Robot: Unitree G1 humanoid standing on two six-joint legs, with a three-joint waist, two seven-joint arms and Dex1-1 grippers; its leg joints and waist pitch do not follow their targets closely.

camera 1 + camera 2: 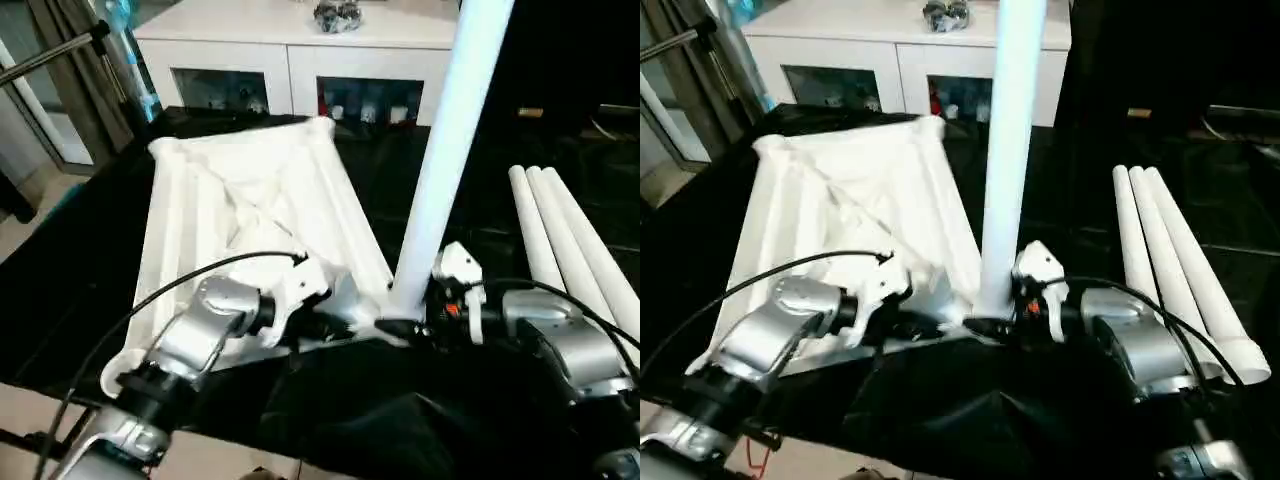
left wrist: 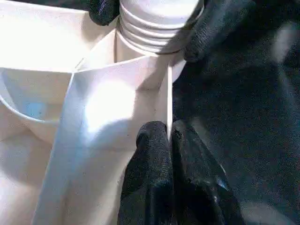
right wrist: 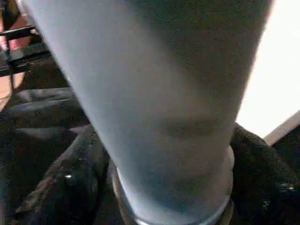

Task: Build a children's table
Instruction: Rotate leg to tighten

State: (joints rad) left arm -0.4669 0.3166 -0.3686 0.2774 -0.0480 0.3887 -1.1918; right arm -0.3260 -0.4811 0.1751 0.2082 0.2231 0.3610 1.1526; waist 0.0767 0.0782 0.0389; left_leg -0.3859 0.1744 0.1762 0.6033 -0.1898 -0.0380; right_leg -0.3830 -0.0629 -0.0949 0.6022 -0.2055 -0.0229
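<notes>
The white tabletop (image 1: 250, 200) lies upside down on the black table, ribs up. One white leg (image 1: 450, 150) stands upright in its near right corner socket (image 2: 103, 51), threaded end (image 2: 154, 23) at the socket mouth. My right gripper (image 1: 405, 322) is closed around the base of this leg, a black finger on each side of it. My left gripper (image 2: 169, 136) is shut on a thin rib of the tabletop just beside that socket. In the right wrist view the leg (image 3: 159, 108) rises between the fingers.
Three spare white legs (image 1: 565, 240) lie side by side on the black table at the right. A white cabinet (image 1: 290, 50) with glass-fronted compartments stands behind the table. A black cloth (image 1: 400, 410) hangs over the table's near edge.
</notes>
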